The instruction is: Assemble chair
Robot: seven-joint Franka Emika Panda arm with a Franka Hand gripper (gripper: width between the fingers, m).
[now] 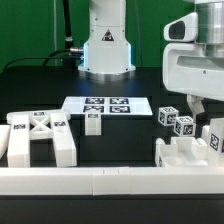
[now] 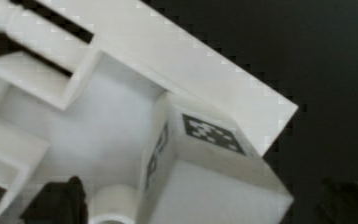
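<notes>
The chair parts are loose on the table. The X-ribbed panel [image 1: 36,136] lies at the exterior view's left. A small block [image 1: 93,122] lies by the marker board. Two small tagged cubes [image 1: 178,121] lie right of centre. A notched block [image 1: 183,156] with a tagged piece [image 1: 213,140] stands at the front right. My gripper [image 1: 197,106] hangs over that right group. In the wrist view my gripper [image 2: 202,208] is open. Its dark fingers [image 2: 60,200] stand wide apart on either side of a tagged white block [image 2: 208,150] with a round peg [image 2: 123,205] beside it.
The marker board [image 1: 105,105] lies flat in the middle, before the robot base [image 1: 105,50]. A long white border rail [image 1: 100,181] runs along the front edge. A long white wall [image 2: 176,50] runs close behind the tagged block in the wrist view.
</notes>
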